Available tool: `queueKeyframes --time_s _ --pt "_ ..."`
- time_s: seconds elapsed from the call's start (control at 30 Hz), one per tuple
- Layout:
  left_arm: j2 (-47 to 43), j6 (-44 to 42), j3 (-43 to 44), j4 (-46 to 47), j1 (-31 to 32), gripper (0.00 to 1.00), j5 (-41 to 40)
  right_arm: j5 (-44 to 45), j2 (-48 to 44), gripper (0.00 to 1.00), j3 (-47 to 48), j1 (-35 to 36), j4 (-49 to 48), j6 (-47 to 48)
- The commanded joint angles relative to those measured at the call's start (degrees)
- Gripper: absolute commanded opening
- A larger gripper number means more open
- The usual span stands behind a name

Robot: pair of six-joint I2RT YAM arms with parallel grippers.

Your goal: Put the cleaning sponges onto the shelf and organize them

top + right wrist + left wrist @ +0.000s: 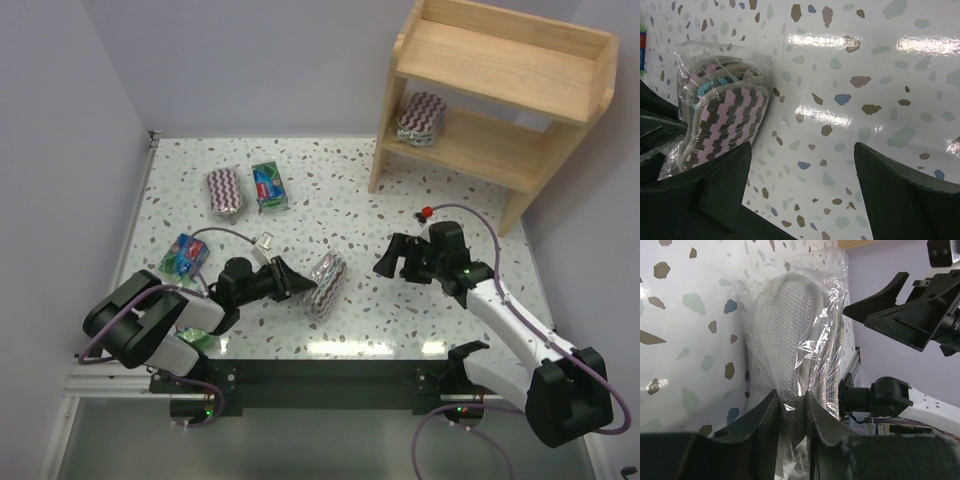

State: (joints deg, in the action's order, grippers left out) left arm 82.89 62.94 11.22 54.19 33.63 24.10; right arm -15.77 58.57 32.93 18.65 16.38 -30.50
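Note:
My left gripper [300,285] is shut on an oval zigzag-striped sponge pack [327,283] at the table's middle; in the left wrist view the jaws pinch its plastic wrap [792,405]. My right gripper [392,258] is open and empty, just right of that pack, which shows in the right wrist view [722,122]. A second striped pack [421,118] lies on the lower tier of the wooden shelf [500,95]. A third striped pack [225,190] and a green pack [269,186] lie at the far left. Another green pack [184,254] lies near the left arm.
The shelf stands at the far right corner against the wall. Walls close the table on the left and back. A green object [195,340] peeks from under the left arm's base. A small red item [427,211] is fixed to the right arm by the gripper.

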Motion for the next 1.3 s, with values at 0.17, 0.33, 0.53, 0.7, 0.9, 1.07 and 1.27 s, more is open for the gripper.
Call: queueKeyframes --time_s 0.17,0.33,0.53,0.7,0.9,1.07,1.27 --pt "2.5 -0.7 2.9 0.1 1.6 0.59 -4.3 0.0 4.7 0.82 4.4 5.5 1.5 4.7" --pt "-6.8 -9.0 10.8 -34.3 5.8 0.81 -23.4 0.5 7.5 0.82 4.5 7.4 0.5 4.7" --pt "-8.0 -10.7 15.3 -50.0 5.9 0.82 -34.8 -0.1 10.4 0.82 5.9 9.1 -0.4 5.1" --pt "-5.6 -12.5 16.8 -54.0 6.1 0.77 -37.5 -0.9 12.4 0.82 6.0 9.9 -2.2 5.0" --pt "-9.3 -12.5 17.0 -57.9 6.5 0.75 -40.8 -0.1 17.8 0.82 9.0 12.7 -5.3 3.6" --pt "-16.5 -13.4 18.2 -60.3 6.5 0.75 -43.5 0.3 23.5 0.82 13.8 15.4 -8.3 1.9" --pt "-20.0 -14.3 20.2 -65.9 6.5 0.76 -46.9 3.6 32.0 0.82 20.3 19.0 -7.4 2.5"
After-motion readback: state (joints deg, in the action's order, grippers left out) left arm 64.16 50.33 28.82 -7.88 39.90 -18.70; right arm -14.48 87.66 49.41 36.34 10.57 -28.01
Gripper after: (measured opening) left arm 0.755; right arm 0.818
